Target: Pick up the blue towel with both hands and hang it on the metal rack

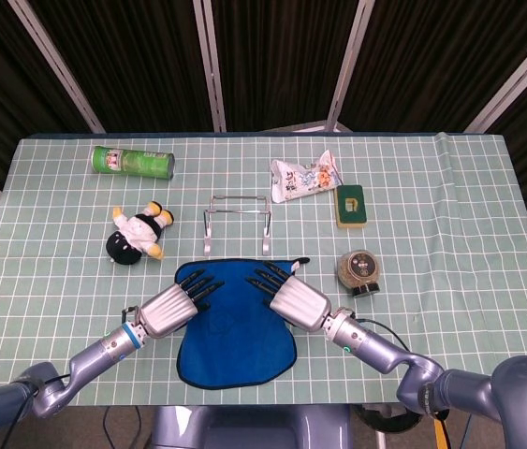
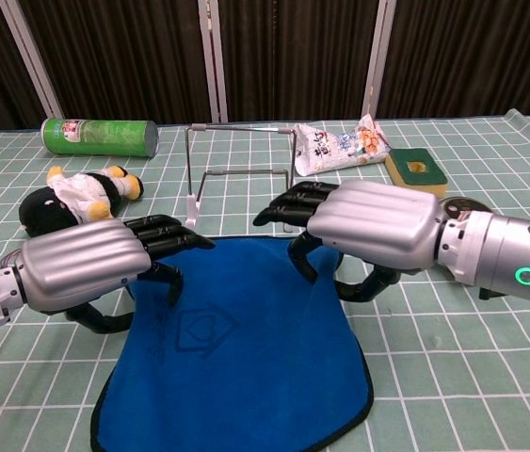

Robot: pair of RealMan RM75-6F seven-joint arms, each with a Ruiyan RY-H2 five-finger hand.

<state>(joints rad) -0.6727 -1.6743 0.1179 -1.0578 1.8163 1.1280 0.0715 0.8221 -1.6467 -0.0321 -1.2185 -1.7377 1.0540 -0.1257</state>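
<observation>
The blue towel (image 1: 235,337) lies spread on the table just in front of the metal rack (image 1: 237,223), its far edge raised off the cloth. My left hand (image 1: 171,309) grips the towel's far left corner, fingers over the top and thumb beneath. At the far right corner my right hand (image 1: 296,301) holds it the same way. In the chest view the towel (image 2: 236,358) hangs in a fold from the right hand (image 2: 373,224), and the left hand (image 2: 81,264) sits lower. The rack (image 2: 241,174) stands upright and bare right behind the fingertips.
A plush toy (image 1: 137,234) lies left of the rack and a green can (image 1: 133,162) lies at the back left. Behind the rack to the right are a snack bag (image 1: 303,178) and a green sponge (image 1: 350,206). A round jar (image 1: 359,269) lies on its side beside my right hand.
</observation>
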